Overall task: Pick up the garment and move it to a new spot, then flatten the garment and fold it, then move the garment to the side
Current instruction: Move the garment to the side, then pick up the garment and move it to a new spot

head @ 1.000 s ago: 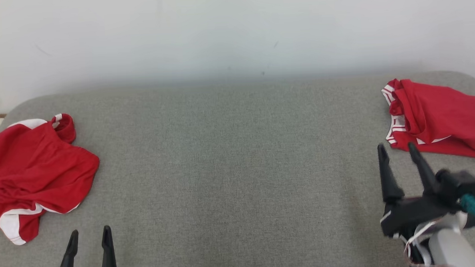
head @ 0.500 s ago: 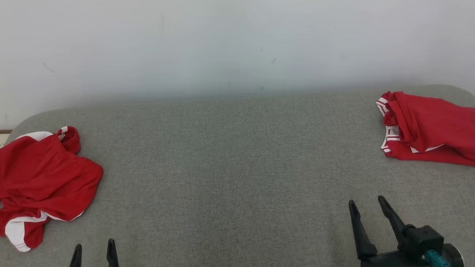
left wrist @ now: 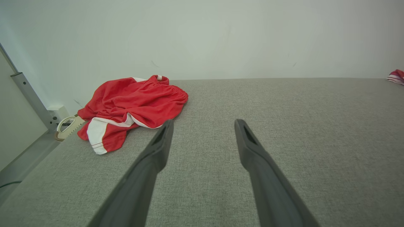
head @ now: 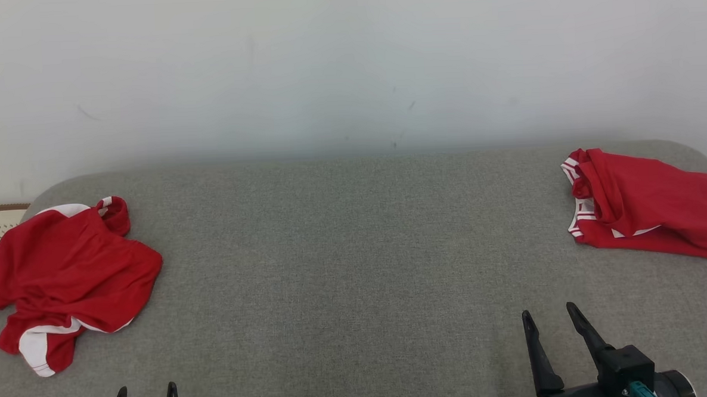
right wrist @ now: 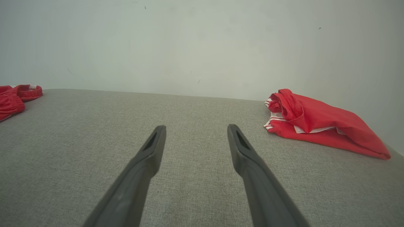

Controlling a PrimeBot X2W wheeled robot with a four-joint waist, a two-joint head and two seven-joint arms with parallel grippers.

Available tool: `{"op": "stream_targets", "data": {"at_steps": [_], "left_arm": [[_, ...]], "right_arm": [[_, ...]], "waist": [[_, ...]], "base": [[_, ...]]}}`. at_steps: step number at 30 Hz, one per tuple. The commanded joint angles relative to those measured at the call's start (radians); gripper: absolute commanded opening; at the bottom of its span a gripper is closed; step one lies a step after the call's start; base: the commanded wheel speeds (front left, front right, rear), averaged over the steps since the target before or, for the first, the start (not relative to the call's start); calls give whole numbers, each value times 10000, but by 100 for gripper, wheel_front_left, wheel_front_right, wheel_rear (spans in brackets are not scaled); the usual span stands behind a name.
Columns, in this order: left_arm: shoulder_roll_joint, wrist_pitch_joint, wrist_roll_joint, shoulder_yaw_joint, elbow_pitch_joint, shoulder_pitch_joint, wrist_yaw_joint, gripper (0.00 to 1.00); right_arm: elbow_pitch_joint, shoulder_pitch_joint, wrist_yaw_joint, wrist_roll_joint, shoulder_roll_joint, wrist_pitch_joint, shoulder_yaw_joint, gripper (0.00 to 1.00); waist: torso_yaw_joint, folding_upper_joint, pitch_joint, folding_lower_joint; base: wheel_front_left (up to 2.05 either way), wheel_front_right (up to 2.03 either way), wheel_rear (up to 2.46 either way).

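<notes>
While both sit low at the near edge w/ nothing btwn their fingers, L gripper (head: 147, 389) and R gripper (head: 547, 310) are spread wide above grey padded surface (head: 356, 252). Further back, crumpled red shorts (head: 70, 276) lie at L end. Folded red garment (head: 646, 209) lies at R end, both well apart from grippers. White wall (head: 347, 61) behind.
</notes>
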Motion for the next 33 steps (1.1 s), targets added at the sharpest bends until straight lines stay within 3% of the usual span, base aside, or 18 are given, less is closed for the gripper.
{"op": "stream_targets", "data": {"at_steps": [1,14,33], "left_arm": [[61,71,73,-47,5,108,49,100],[226,510,-93,-66,-732,188,115,100],[322,482,-305,-132,-831,205,227,100]], "right_arm": [[-92,63,-9,-80,24,45,-21,100],[-825,290,-9,268,77,513,-233,100],[-938,411,-9,464,129,574,-412,100]], "waist": [[23,0,-34,1],[45,0,-51,1],[-173,0,-17,1]], "base": [[0,0,0],[0,0,0],[0,0,0]]}}
